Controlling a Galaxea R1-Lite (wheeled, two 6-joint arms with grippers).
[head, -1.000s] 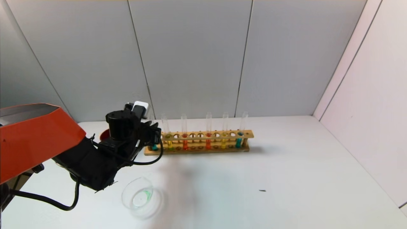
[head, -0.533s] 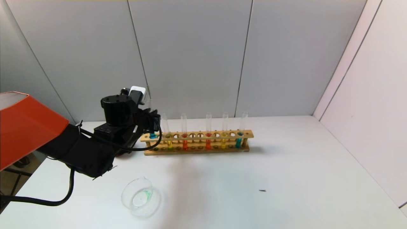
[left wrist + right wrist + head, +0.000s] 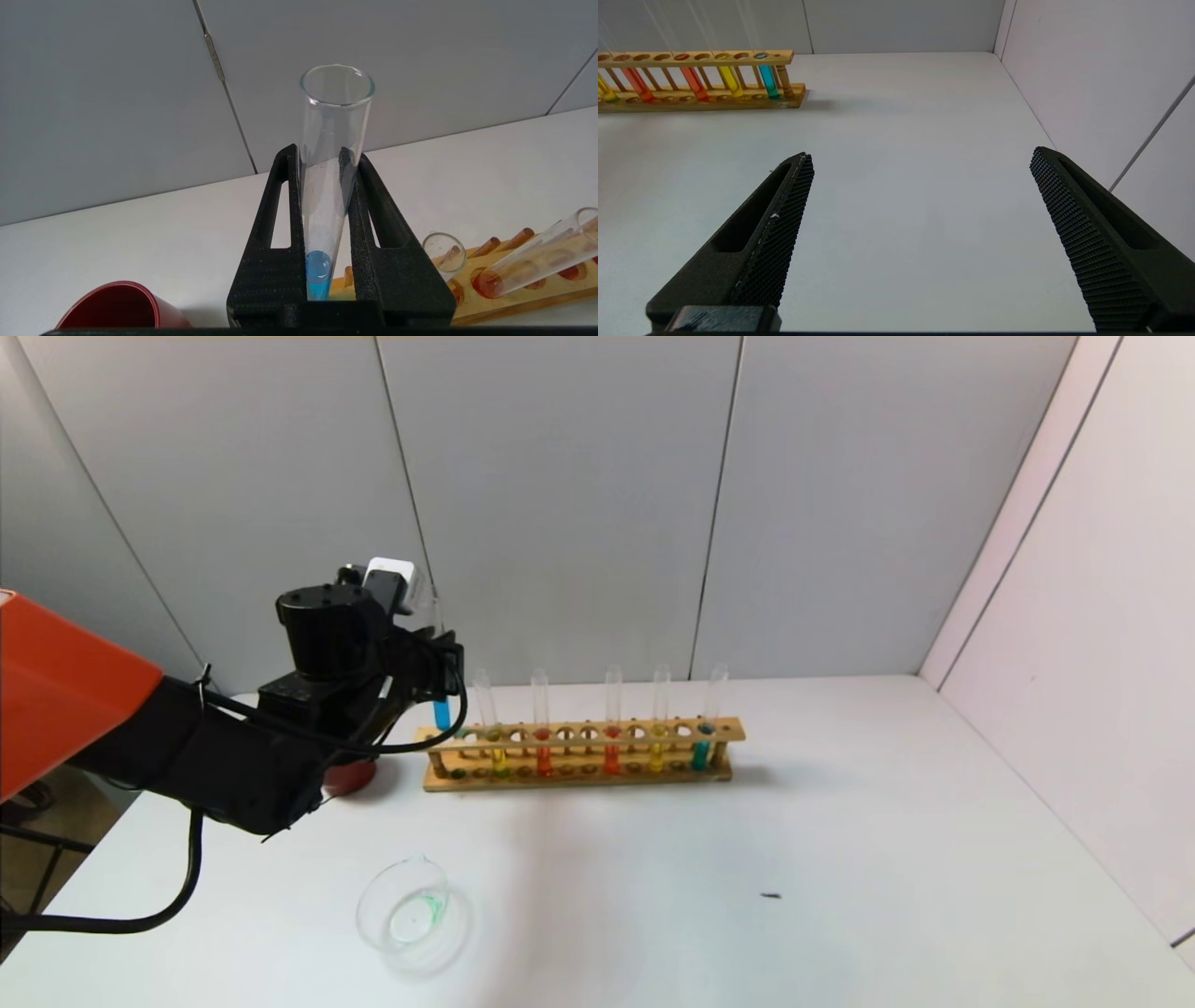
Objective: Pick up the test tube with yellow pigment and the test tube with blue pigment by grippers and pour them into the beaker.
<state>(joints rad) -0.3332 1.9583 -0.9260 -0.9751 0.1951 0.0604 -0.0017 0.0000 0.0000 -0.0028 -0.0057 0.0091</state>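
Note:
My left gripper is shut on the test tube with blue pigment and holds it upright above the left end of the wooden rack. In the left wrist view the tube stands between both fingers, with blue liquid at its bottom. The test tube with yellow pigment stands in the rack near its left end; it also shows in the right wrist view. The beaker sits on the table in front, a green trace inside. My right gripper is open and empty over bare table at the right.
The rack also holds two orange-red tubes, a golden-yellow tube and a second blue tube at its right end. A dark red cup stands left of the rack, under my left arm. A small dark speck lies on the table.
My left gripper has risen with the blue tube, drawing it up out of the rack's left end. The red cup has come into view below the arm.

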